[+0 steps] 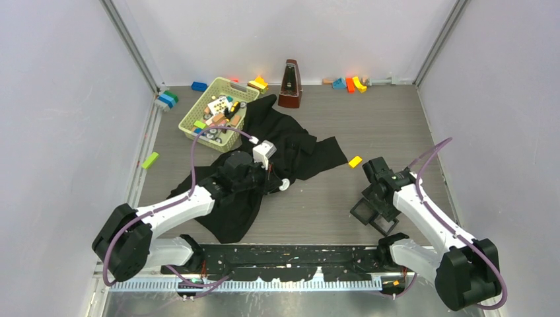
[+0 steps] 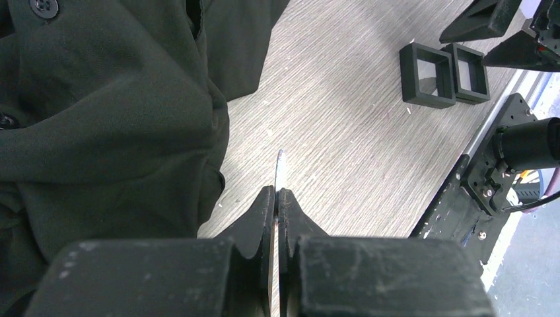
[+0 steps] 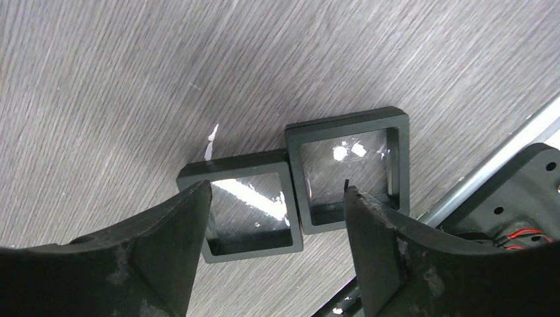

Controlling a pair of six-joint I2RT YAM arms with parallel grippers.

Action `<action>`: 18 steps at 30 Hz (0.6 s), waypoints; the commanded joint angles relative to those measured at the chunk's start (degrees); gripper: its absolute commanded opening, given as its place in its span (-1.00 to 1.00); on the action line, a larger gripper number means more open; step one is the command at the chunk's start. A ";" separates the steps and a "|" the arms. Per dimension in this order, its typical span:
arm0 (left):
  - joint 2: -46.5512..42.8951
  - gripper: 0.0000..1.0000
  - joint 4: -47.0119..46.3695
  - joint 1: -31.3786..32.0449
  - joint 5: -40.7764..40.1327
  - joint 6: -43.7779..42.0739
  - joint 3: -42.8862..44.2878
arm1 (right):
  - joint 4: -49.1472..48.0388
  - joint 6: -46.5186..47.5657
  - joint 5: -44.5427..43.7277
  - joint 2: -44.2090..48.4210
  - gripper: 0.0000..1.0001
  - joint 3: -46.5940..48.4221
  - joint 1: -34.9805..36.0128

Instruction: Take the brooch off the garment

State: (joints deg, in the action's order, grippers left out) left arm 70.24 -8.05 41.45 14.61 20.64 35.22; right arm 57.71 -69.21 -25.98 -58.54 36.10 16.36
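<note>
The black garment (image 1: 290,148) lies crumpled across the middle of the table, and its folds and buttons fill the left of the left wrist view (image 2: 112,119). My left gripper (image 1: 280,185) sits at the garment's right edge, over bare table. Its jaws (image 2: 276,193) are shut on the brooch (image 2: 280,168), a thin disc seen edge-on that sticks out past the fingertips, clear of the cloth. My right gripper (image 1: 374,210) hovers open (image 3: 277,189) just above two small black square trays (image 3: 251,246) (image 3: 343,122), with nothing between its fingers.
A yellow-green basket (image 1: 189,112) of small items stands at the back left, beside a brown metronome (image 1: 290,84). A yellow block (image 1: 355,161) and a green block (image 1: 150,160) lie loose. Coloured blocks (image 1: 350,83) line the back wall. The black trays (image 2: 444,66) sit near the front rail.
</note>
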 commanded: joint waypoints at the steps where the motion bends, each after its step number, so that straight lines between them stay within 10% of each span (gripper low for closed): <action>1: -0.20 -1.00 -4.24 -0.14 1.22 0.19 -0.28 | -2.01 -0.47 2.11 -0.61 0.46 1.87 -0.23; 18: 1.12 -1.00 -4.12 -0.14 1.94 -0.09 0.03 | -1.38 -3.24 -7.54 -5.08 0.14 2.87 -1.53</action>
State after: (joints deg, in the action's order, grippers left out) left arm 71.02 -9.23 41.45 15.66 20.71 35.20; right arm 56.88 -71.09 -27.53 -63.18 36.23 15.99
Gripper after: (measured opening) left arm 0.015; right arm 0.573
